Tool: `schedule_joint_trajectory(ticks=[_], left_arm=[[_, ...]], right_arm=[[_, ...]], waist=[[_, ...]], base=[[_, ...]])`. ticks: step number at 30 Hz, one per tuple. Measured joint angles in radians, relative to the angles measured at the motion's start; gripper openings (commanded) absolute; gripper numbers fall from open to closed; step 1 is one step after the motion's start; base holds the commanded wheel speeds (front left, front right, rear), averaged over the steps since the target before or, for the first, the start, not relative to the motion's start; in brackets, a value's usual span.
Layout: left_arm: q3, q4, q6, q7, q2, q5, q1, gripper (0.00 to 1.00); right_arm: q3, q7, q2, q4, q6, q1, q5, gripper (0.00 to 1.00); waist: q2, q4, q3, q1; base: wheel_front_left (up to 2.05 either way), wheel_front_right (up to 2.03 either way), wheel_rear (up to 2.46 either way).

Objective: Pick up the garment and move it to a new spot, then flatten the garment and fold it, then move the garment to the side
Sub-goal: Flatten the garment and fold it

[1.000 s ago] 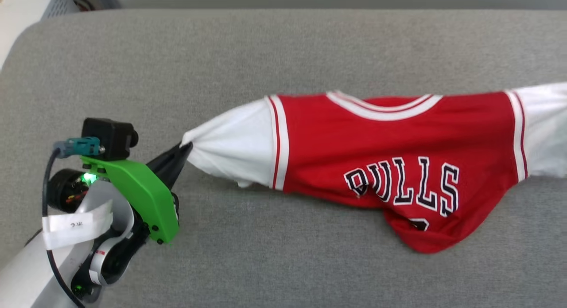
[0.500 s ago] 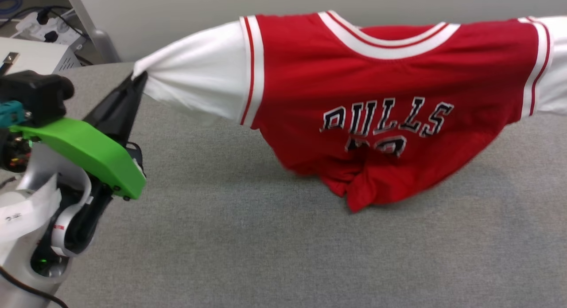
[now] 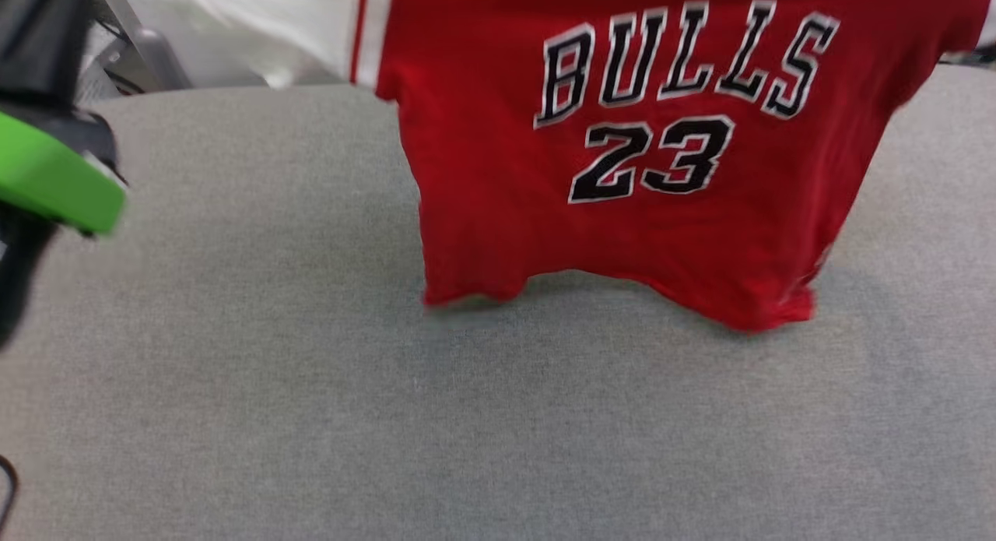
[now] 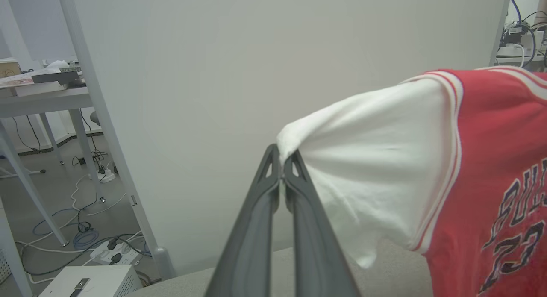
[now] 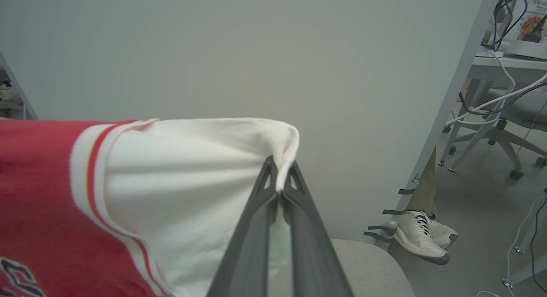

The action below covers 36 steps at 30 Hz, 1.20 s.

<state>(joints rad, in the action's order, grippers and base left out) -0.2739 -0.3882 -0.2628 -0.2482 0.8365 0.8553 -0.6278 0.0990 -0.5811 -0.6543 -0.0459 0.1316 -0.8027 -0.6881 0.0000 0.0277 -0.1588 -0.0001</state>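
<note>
At the far left, the left pincer [image 4: 282, 158] has its two dark fingers pressed together on the very end of the left sleeve [image 4: 372, 160], the white cuff bunched into a small knot between the tips. From there the garment [image 3: 646, 214] hangs in the air as a soft sheet, stretched across between the two arms above the grey cloth-covered desk [image 3: 311, 409], print facing the head camera. The red body droops under its own slight weight, and the hem [image 3: 607, 280] waves unevenly low over the desk; whether it brushes the surface cannot be told. It looks light, limp and not fragile. It will likely sag, swing and crease with any quick move, and would slide little on the desk's cloth. At the right, the right sleeve [image 5: 188, 160] runs into the right pincer [image 5: 280, 168], also closed, pinching the white cuff edge where it curls over the tips. These cuff holds spread the shirt wide, yet each grips only a thin fold of fabric, so a hard pull could tug it free. For flattening, the same two points should serve if lowered evenly, hem first. For folding, the shoulders or the hem corners look like better places to pinch.
</note>
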Motion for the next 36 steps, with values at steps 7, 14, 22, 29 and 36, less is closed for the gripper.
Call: schedule_joint_trajectory(ticks=[7,14,22,29,36], left_arm=[[0.006,0.126,0.097,-0.061,0.037,0.007,-0.24,0.0],[-0.051,0.311,0.204,-0.106,0.036,-0.04,-0.528,0.0],[-0.124,0.556,0.302,-0.022,-0.066,-0.165,-0.84,0.0],[-0.152,0.745,0.339,0.112,-0.151,-0.215,-0.971,0.0],[-0.187,0.89,0.365,0.217,-0.212,-0.221,-0.946,0.0]], right_arm=[[-0.005,0.069,0.049,-0.062,0.001,-0.204,0.073,0.0],[-0.013,0.16,0.091,-0.184,0.001,-0.439,0.163,0.0],[-0.054,0.28,0.129,-0.406,0.001,-0.684,0.248,0.0],[-0.021,0.413,0.167,-0.569,0.001,-0.819,0.284,0.0],[-0.041,0.483,0.205,-0.697,0.001,-0.789,0.261,0.0]], waist=[[0.0,-0.001,-0.107,0.0],[0.0,-0.001,-0.241,0.0001],[0.0,0.002,-0.39,0.0002],[0.0,0.005,-0.481,0.0003],[0.0,0.004,-0.502,0.0003]], base=[[0.0,0.0,0.0],[0.0,0.0,0.0],[0.0,0.0,0.0],[0.0,0.0,0.0],[0.0,0.0,0.0]])
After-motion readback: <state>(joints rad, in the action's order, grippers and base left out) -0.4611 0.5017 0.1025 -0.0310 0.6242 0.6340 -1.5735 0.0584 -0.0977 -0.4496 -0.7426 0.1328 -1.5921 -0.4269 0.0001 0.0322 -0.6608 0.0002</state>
